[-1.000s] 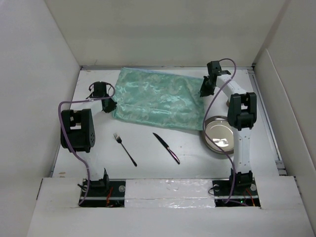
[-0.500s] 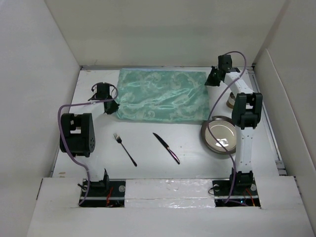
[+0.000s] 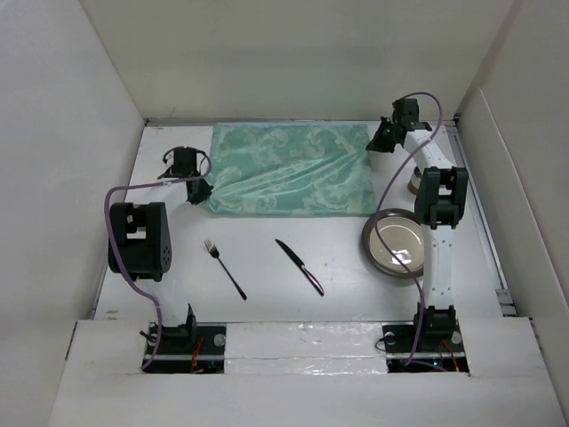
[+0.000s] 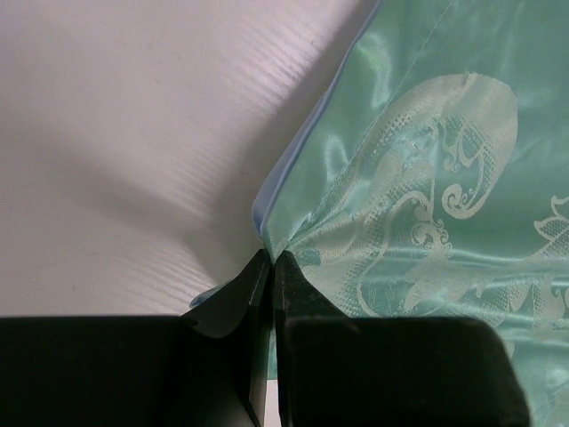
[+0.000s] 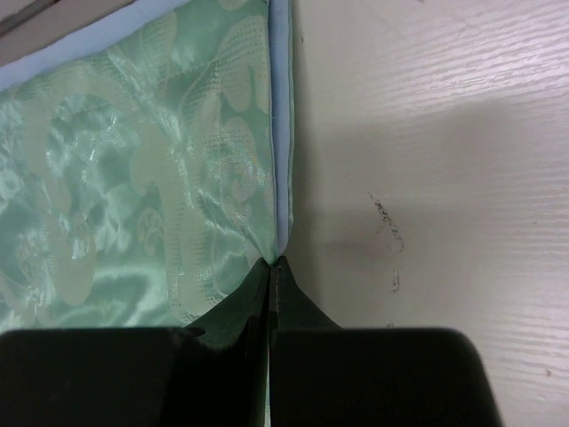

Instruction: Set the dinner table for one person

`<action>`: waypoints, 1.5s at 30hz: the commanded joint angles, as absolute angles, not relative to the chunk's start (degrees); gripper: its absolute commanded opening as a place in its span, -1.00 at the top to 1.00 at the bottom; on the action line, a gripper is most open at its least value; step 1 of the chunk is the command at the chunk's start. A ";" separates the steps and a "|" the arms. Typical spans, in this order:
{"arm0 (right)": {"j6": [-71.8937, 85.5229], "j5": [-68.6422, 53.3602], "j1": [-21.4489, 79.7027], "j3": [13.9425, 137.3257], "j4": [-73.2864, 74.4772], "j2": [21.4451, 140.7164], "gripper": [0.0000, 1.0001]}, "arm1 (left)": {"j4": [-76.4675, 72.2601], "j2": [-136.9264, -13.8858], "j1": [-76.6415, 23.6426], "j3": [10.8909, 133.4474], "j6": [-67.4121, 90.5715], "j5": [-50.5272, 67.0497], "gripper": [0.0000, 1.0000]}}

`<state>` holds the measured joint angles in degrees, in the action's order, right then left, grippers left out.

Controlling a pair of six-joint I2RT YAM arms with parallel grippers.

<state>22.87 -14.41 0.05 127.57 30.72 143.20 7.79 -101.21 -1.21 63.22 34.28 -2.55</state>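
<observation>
While the left claw (image 4: 269,258) pinches one placemat (image 3: 289,169) edge, the right claw (image 5: 269,264) pinches another.

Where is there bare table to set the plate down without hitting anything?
Bare dinner table lies between fork and knife, between knife and plate, and along the near edge of the placemat. The right side is crowded by the plate and right arm. The left pincer and right pincer pinch placemat corners.

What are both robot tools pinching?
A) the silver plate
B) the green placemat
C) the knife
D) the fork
B: the left tool and right tool are each shut on an edge of the green placemat.
</observation>
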 commanded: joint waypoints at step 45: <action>52.20 27.12 7.56 31.38 37.51 25.28 0.84 | 4.13 -35.43 -6.31 38.23 23.73 34.37 0.77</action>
<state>45.12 14.41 7.53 30.65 31.18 22.06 5.17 -38.85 -3.66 36.69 27.44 29.47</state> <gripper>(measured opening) 0.062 0.106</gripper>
